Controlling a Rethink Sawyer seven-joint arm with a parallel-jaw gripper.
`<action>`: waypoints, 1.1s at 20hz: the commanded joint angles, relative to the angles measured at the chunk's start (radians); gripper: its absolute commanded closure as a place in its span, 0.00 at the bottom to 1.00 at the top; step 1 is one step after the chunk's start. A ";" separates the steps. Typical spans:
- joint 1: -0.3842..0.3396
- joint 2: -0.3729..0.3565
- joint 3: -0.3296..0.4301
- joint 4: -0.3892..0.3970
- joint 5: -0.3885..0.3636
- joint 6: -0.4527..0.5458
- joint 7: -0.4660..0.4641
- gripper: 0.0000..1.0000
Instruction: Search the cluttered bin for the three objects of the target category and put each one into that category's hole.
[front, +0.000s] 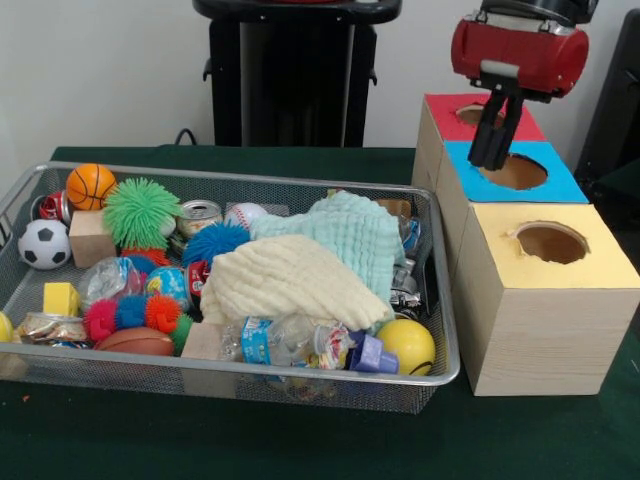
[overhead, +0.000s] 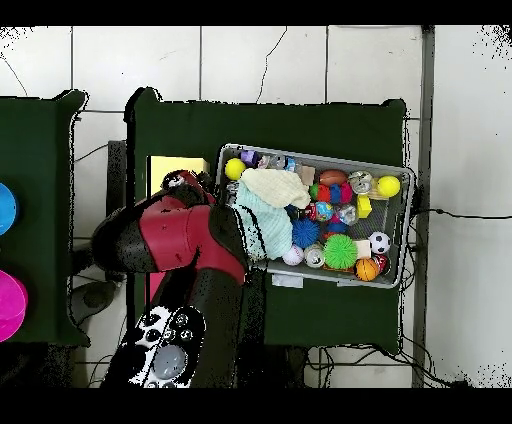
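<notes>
The silver wire-mesh bin (front: 250, 178) stands on the green table, full of clutter; it also shows in the overhead view (overhead: 300, 153). No plush animal toy shows in it in either view. The red-topped hole (front: 472, 113) is on the farthest wooden box, partly behind my gripper. My gripper (front: 490, 160) hangs over the boxes at the border of the red and blue tops, fingers close together, nothing between them. In the overhead view my arm (overhead: 180, 240) covers the gripper and most of the boxes.
A blue-topped hole (front: 520, 172) and a yellow-topped hole (front: 551, 242) sit in front of the red one. A cream cloth (front: 290, 285) and a mint cloth (front: 350, 230) cover the bin's middle. A green spiky ball (front: 141, 212), a soccer ball (front: 44, 243) and a yellow ball (front: 407, 345) lie around them.
</notes>
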 joint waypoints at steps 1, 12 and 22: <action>-0.087 0.074 0.179 -0.063 -0.115 -0.021 -0.232 1.00; -0.123 0.159 0.134 -0.114 -0.269 -0.086 -0.135 1.00; -0.087 0.180 0.128 -0.031 -0.176 0.070 0.015 0.00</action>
